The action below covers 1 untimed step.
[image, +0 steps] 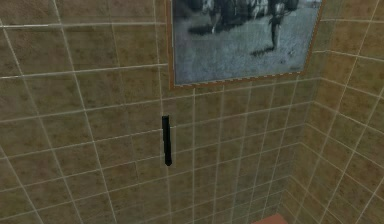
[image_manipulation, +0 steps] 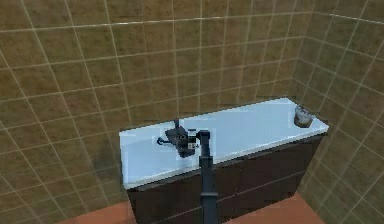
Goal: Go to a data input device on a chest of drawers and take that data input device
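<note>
The tool point(image_manipulation: 170, 140) sits at the far end of the dark square arm point(image_manipulation: 207, 180), above the left part of a long dark-brown chest of drawers with a pale blue-white top point(image_manipulation: 250, 125). Its thin fingers merge with small dark shapes lying at or just behind them on the pale top. One of these may be the data input device, but it cannot be told apart from the tool's own body, nor can I tell whether the tool grips anything or is touching the top. At the far right end of the top, well apart from the tool, stands a small brownish rounded object point(image_manipulation: 303, 117), too small to name. The chest's front is cut off at the bottom by a strip of reddish floor point(image_manipulation: 290, 212). Brown square-tiled walls point(image_manipulation: 100, 60) rise behind it. In the forward view a slim dark upright bar point(image: 167, 140) shows against the tiles, below a brown-framed grey picture point(image: 245, 35) cropped by the top edge.
</note>
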Available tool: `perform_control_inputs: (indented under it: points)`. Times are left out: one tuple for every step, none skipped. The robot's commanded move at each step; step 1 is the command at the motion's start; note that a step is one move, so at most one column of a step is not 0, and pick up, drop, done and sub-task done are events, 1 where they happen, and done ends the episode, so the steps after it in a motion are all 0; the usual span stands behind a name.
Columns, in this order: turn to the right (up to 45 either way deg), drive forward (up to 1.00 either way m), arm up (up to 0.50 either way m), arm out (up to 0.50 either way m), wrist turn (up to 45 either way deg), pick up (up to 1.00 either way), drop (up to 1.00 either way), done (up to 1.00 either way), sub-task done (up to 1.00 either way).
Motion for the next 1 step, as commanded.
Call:
perform_control_inputs:
  points:
    - [0.0,0.0,0.0,0.0,0.0,1.0,0.0,0.0,0.0]
